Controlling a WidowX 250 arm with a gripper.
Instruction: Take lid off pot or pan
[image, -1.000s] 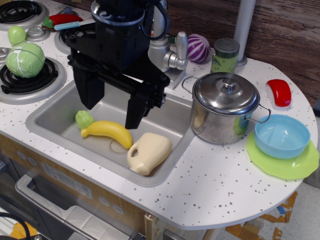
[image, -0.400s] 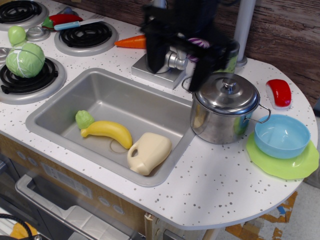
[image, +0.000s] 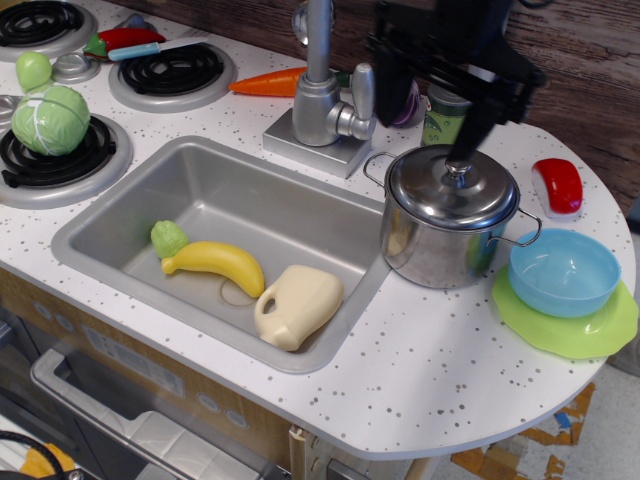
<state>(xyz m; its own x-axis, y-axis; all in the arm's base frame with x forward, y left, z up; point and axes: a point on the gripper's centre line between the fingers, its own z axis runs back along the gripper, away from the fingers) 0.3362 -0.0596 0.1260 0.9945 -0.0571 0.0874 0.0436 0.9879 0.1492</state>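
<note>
The shiny steel pot (image: 435, 245) stands on the counter to the right of the sink, with thin wire loop handles on its sides. The round domed lid (image: 430, 195) sits closed on it, its small knob (image: 458, 172) at the centre. My black gripper (image: 430, 118) hangs open just above and behind the lid. Its right finger (image: 472, 125) ends close over the knob. Its left finger (image: 390, 90) is off to the back left of the lid. The fingers hold nothing.
The sink (image: 130, 205) holds a banana (image: 215, 262), a green vegetable (image: 168, 238) and a cream jug (image: 297, 303). The faucet (image: 320, 95) stands left of the pot. A blue bowl (image: 563, 272) on a green plate (image: 570, 335), a red object (image: 558, 185) and a can (image: 440, 120) surround the pot.
My gripper has moved from over the sink to the right and back, and now hangs over the pot's lid. The lid and pot have not moved.
</note>
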